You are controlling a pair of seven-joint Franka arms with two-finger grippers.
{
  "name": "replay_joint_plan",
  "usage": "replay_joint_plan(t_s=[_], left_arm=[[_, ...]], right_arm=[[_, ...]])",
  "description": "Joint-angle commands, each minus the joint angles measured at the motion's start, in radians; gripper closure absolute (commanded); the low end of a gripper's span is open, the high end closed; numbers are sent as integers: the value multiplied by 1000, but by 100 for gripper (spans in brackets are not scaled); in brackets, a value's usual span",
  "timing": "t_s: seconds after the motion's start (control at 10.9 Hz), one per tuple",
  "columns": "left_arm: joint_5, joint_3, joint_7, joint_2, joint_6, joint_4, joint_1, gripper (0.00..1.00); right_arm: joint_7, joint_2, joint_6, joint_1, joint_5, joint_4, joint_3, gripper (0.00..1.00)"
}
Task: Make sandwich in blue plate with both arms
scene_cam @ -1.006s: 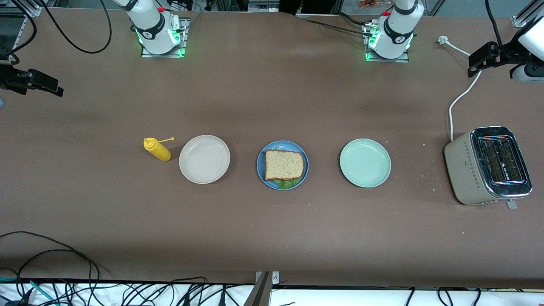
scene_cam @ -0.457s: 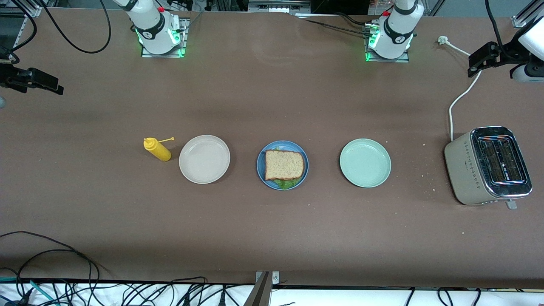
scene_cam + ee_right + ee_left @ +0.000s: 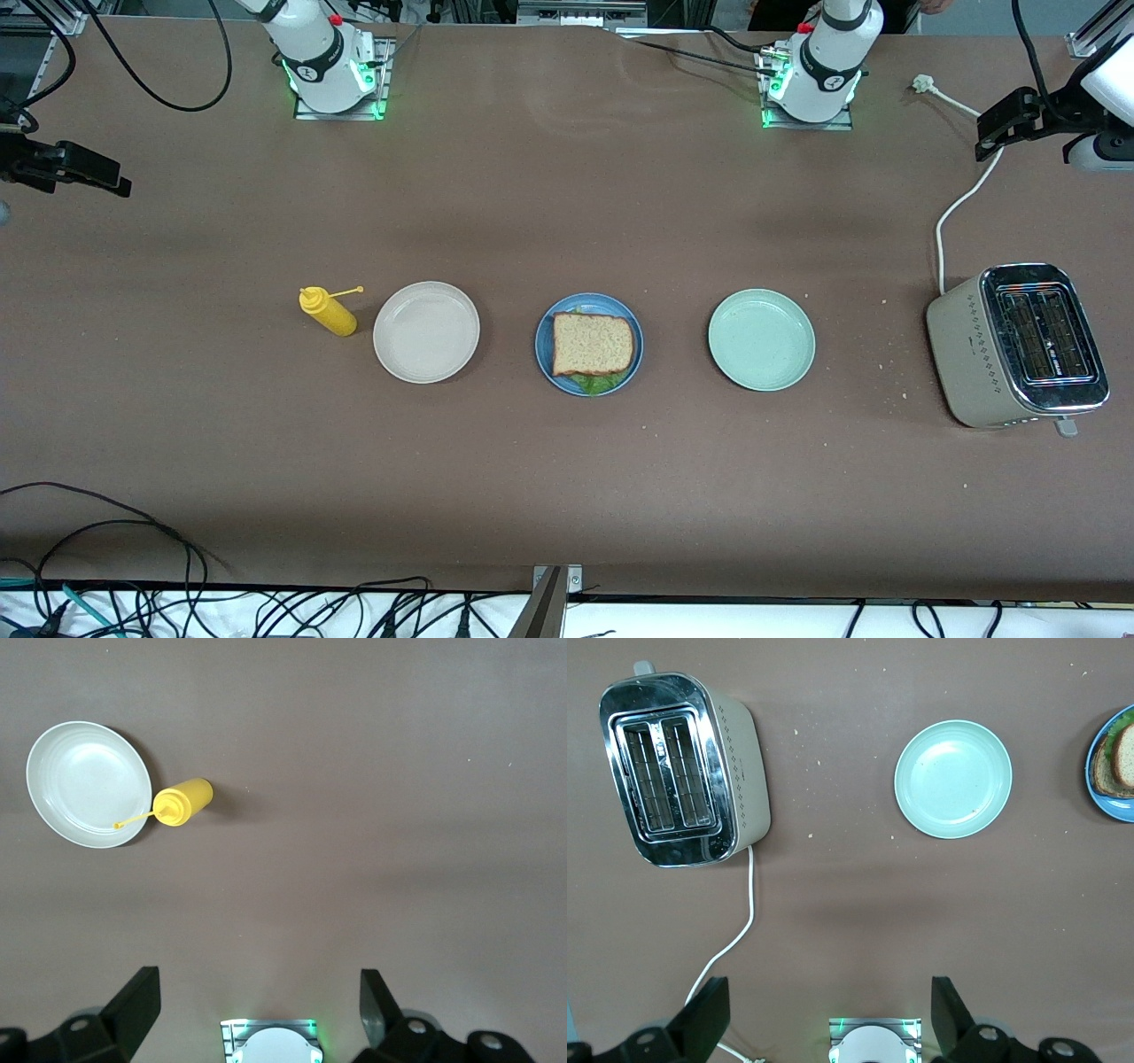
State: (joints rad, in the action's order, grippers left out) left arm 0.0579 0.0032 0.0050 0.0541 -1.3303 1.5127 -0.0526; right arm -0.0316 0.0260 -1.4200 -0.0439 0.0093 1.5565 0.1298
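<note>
A finished sandwich sits on the blue plate at the middle of the brown table, its top slice of brown bread squarely over a green lettuce leaf that pokes out at the edge nearer the front camera. A beige plate lies beside the blue one toward the right arm's end of the table, with a yellow squeeze bottle upright just beside it. A pale green plate lies beside the blue plate toward the left arm's end, and a beige toaster with a chrome top stands well apart from it at that end, its white cord trailing toward the bases. Both arms wait, raised high over their own ends of the table. The left gripper hangs over its arm's green-lit base, fingers spread wide and holding nothing, looking down on the toaster and green plate. The right gripper hangs likewise over its own base, fingers apart and empty, above the bottle and beige plate.
</note>
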Motion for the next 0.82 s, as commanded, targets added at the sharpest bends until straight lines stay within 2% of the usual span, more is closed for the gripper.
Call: replay_joint_plan(t_s=[0.0,0.73], left_arm=[[-20,-3,1,-11,19,-26,7,0],[-23,-12,1,-11,19,-26,0,0]], right_arm=[[9,-14,16,61,-12,4,-70,0],[9,-15,10,58,-14,2,-70,0]])
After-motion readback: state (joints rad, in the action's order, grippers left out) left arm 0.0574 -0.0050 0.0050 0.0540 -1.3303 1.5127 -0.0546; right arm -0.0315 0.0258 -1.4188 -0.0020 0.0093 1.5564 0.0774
